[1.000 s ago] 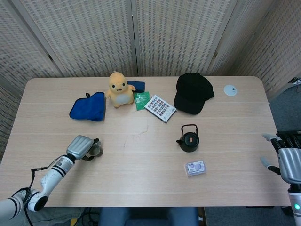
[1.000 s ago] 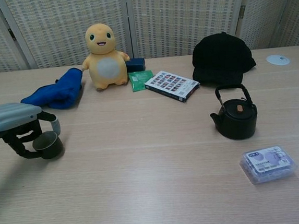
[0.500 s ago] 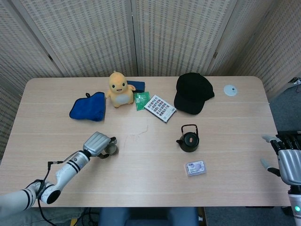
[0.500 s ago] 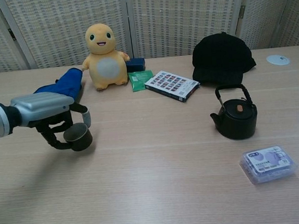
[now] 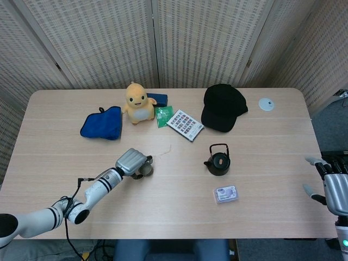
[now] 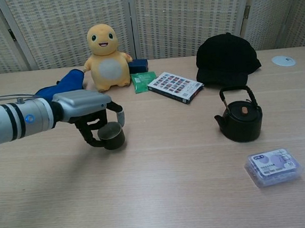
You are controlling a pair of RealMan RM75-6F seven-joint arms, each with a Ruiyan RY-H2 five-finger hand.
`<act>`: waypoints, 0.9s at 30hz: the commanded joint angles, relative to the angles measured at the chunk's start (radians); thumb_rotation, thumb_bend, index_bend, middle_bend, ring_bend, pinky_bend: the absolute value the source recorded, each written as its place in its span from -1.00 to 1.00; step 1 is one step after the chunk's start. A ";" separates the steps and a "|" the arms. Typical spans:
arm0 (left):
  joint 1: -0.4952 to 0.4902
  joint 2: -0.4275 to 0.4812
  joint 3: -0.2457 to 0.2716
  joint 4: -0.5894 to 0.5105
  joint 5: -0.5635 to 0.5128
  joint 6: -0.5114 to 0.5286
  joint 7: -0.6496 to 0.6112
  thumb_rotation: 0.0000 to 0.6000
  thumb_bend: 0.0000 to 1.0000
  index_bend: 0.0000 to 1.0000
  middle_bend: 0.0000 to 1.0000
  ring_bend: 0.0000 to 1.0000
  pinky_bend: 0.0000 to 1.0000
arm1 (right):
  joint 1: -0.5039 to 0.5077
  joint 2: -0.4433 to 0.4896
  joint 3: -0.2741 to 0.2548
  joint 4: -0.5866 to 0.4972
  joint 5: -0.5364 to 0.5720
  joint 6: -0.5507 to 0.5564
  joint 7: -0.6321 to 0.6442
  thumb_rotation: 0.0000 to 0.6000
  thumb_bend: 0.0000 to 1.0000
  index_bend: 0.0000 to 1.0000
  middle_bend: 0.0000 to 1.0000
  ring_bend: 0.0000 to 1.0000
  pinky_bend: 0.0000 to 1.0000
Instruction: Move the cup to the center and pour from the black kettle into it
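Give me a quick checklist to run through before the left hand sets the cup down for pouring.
1. Left hand holds the cup: ok, fingers wrap it.
2. Cup upright: ok.
3. Cup at table centre: not ok, it sits left of the middle.
4. Path toward the centre free: ok, bare table ahead.
5. Black kettle upright and unobstructed: ok, handle raised.
6. Right hand ready for the kettle: not ok, off the table edge, holding nothing.
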 commanded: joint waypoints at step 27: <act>-0.161 -0.170 -0.050 0.161 -0.066 -0.089 -0.015 1.00 -0.46 -0.16 0.68 0.90 0.94 | -0.024 0.014 0.000 0.003 0.001 0.023 0.016 1.00 -0.69 -0.47 -0.30 -0.60 -0.69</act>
